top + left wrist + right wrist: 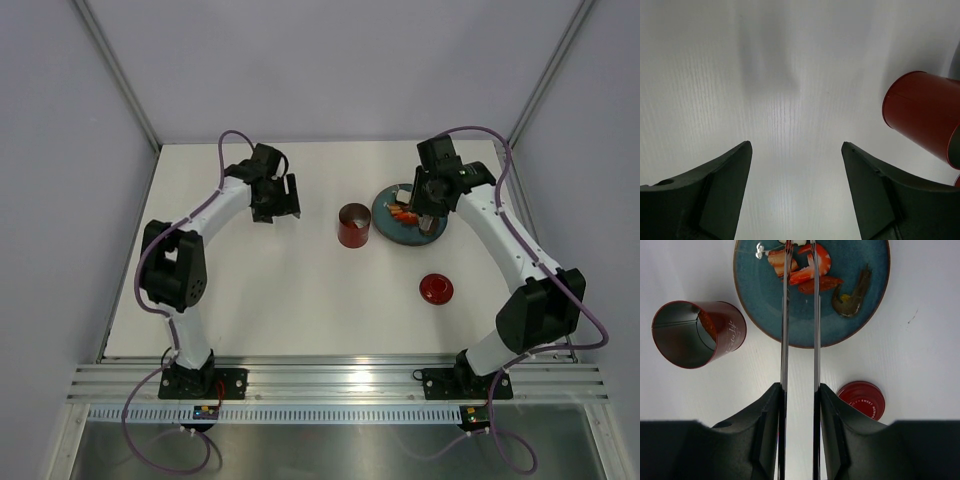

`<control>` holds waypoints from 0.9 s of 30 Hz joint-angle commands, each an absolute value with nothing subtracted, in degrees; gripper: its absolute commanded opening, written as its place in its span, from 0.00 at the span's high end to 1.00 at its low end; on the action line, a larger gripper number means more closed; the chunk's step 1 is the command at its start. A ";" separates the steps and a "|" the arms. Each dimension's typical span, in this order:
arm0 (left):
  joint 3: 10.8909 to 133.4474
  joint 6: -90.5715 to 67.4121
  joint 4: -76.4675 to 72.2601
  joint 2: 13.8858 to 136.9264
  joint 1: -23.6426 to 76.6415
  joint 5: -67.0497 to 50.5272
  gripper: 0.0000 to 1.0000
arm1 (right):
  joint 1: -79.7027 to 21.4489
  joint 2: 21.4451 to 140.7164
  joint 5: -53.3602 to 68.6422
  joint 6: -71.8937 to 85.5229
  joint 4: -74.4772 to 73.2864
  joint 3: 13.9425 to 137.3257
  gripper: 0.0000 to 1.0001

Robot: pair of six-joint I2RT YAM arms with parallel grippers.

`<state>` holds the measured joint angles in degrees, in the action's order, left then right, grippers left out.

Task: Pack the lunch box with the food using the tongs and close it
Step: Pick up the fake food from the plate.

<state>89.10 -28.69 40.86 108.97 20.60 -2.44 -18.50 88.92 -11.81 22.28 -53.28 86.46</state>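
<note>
1. The right pincer is clamped on the tongs, one finger on each slim arm. That squeeze is what brings the tips together, so the grip sits well back from the tips.
2. The tongs reach out over the blue plate, and the tips sit in among the orange-red food. Whether a piece is actually pinched can't be told, since the tips run off the edge of the wrist view.
3. The lunch box stands upright and open on the desk, just beside the plate, so it's a short carry. A piece of orange-red food shows inside it.
4. Its red lid lies flat on the desk near the plate, away from the can, for capping later.
5. The left pincer hangs wide open over bare desk near the can, holding nothing. It's probably on standby to steady it.
</note>
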 commanded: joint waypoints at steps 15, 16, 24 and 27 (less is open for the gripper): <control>82.62 -27.07 39.64 100.11 20.83 -0.18 0.23 | -16.61 95.01 -9.32 21.71 -46.15 89.82 0.53; 82.62 -27.07 39.64 100.19 20.92 -0.26 0.23 | -16.61 95.27 -9.40 21.80 -46.06 89.91 0.53; 82.35 -26.72 39.81 100.28 20.83 1.23 0.23 | -16.52 97.03 -9.58 23.03 -44.30 89.74 0.50; 82.35 -26.63 39.81 100.28 20.83 1.32 0.23 | -16.35 97.47 -9.93 23.12 -44.12 89.74 0.50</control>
